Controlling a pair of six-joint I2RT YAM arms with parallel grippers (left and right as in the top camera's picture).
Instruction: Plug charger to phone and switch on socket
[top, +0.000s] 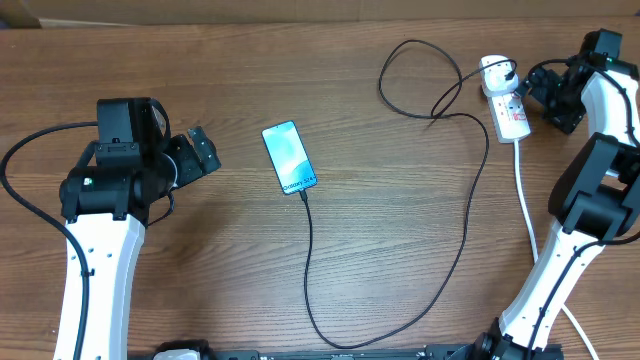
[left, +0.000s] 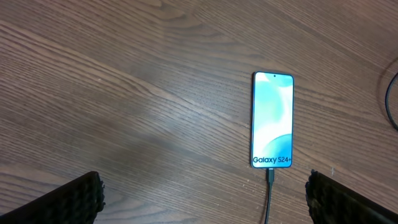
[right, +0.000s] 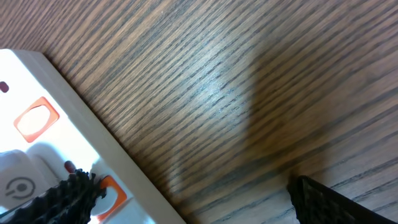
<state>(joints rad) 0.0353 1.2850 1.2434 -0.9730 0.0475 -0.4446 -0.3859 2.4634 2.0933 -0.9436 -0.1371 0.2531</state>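
Wooden table (top: 400, 200): phone (top: 289, 157) beside left gripper (top: 205, 155)

A brown wood-grain desk (top: 200, 270) fills every view, its grain running slantwise beneath each pincer, with soft pale glare on the surface ahead of both pincers.

left arm (top: 100, 250): white link shell, black joint housings, black cable looping off its outer side | right arm (top: 590, 200): same white shells and black joints, black cable near its wrist | left gripper (top: 200, 152): black | fingers (left: 68, 202): black, finely ridged pads, same on right fingers (right: 329, 202)
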